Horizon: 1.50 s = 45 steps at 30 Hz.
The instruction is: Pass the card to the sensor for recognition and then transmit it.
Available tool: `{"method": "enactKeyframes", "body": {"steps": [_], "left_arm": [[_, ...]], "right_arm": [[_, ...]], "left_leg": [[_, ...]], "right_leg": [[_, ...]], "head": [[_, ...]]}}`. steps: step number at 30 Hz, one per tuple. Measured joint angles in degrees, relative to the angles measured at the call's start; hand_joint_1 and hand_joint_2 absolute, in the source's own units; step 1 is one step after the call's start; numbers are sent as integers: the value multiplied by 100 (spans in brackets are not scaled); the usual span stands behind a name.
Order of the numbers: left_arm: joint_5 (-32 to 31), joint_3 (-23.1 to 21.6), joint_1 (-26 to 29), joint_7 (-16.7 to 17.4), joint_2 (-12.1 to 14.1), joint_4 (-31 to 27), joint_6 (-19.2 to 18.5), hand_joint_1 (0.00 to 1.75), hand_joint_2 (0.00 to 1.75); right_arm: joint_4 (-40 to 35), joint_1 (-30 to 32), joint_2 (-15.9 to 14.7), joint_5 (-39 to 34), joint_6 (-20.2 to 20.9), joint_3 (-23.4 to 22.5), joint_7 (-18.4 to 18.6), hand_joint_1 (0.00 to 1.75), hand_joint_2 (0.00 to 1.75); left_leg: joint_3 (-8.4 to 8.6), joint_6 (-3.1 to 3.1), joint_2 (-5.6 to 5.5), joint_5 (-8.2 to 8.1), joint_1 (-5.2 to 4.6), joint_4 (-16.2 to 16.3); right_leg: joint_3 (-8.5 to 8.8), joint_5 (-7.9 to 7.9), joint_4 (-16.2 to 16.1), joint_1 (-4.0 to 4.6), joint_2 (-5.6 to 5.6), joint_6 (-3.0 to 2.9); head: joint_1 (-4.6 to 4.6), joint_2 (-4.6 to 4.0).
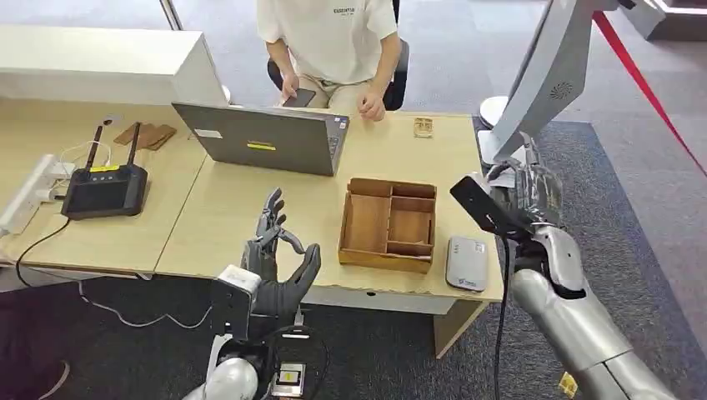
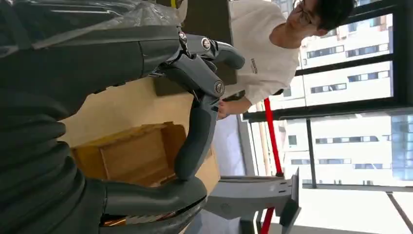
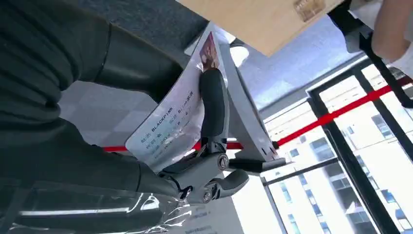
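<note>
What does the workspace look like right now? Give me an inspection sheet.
Surface: wooden table, mostly bare in front.
Job's things: card held in right hand; grey sensor flat at the table's front right corner, beside the wooden tray.
Clutter: laptop, black controller, power strip.
Hands: left hand holds nothing, fingers apart; right hand raised off the table's right edge.
Cables: black one from the controller over the front edge.
Surroundings: person seated behind the table; red barrier tape.
</note>
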Motion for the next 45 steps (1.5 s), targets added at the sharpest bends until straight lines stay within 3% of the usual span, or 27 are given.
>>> {"method": "enactKeyframes", "body": {"steps": [9, 20, 34, 45], "left_arm": [[28, -13, 6, -46, -22, 48, 0, 0, 175], [201, -66, -42, -166, -83, 87, 0, 0, 175], [1064, -592, -635, -431, -122, 341, 0, 0, 175], [1305, -848, -869, -531, -131, 592, 0, 0, 175]], "right_arm": [[-426, -689, 15, 107, 46, 13, 173, 175, 175], [-373, -1239, 276, 208, 370, 175, 164, 175, 175], [1344, -2196, 1333, 715, 1073, 933, 37, 175, 175], [2383, -2381, 1709, 997, 1250, 1305, 122, 175, 175]], "left_leg": [[0, 0, 0, 0, 0, 0], [-3, 0, -2, 0, 1, -1], [-3, -5, -3, 5, 5, -1], [-8, -5, -5, 5, 3, 1]], "right_leg": [[1, 0, 1, 0, -1, 0], [0, 0, 2, 1, -1, 0], [0, 0, 4, 4, -3, -1], [-4, 0, 3, 4, -5, 0]], "head": [[0, 0], [2, 0], [2, 0], [0, 0]]}}
